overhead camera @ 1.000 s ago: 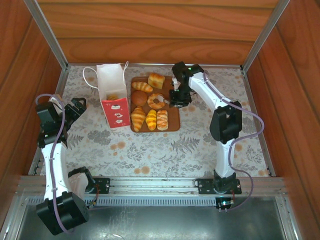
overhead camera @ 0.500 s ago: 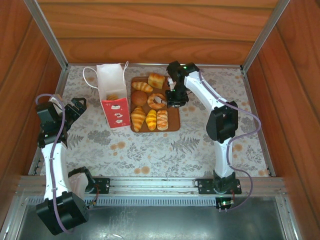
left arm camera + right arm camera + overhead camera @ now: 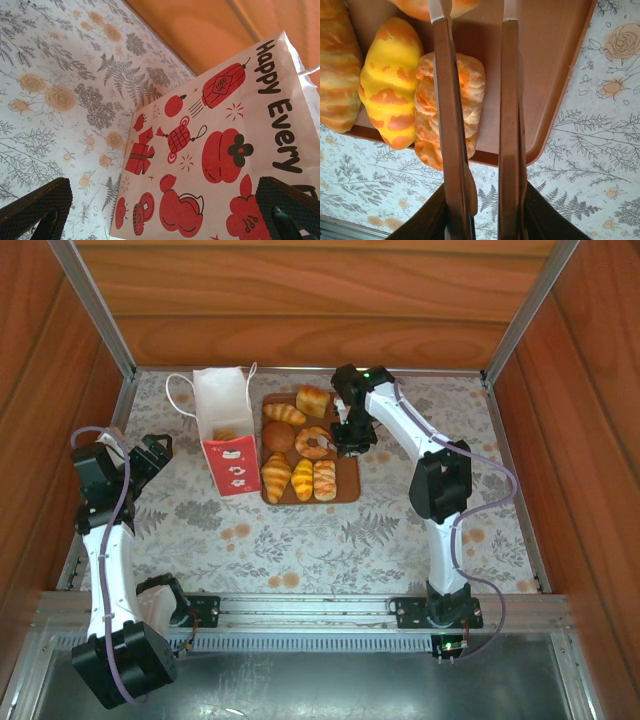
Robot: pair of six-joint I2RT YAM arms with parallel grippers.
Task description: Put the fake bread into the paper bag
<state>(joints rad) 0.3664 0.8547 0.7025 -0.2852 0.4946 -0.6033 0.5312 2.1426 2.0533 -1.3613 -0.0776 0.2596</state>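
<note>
Right wrist: tongs (image 3: 509, 125) over striped roll (image 3: 472, 82)

right gripper (image 3: 346, 437): hanging beside the ring donut (image 3: 313, 442), perhaps touching it
paper bag (image 3: 226, 430): standing upright just left of the board (image 3: 346, 482)

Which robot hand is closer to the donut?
Right. The right gripper is just beside the donut, holding tongs; the left gripper sits far off, beyond the paper bag.

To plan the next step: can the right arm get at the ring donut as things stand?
Probably yes: the right gripper, holding tongs, hangs just beside the ring donut on the board, and nothing stands between them.
</note>
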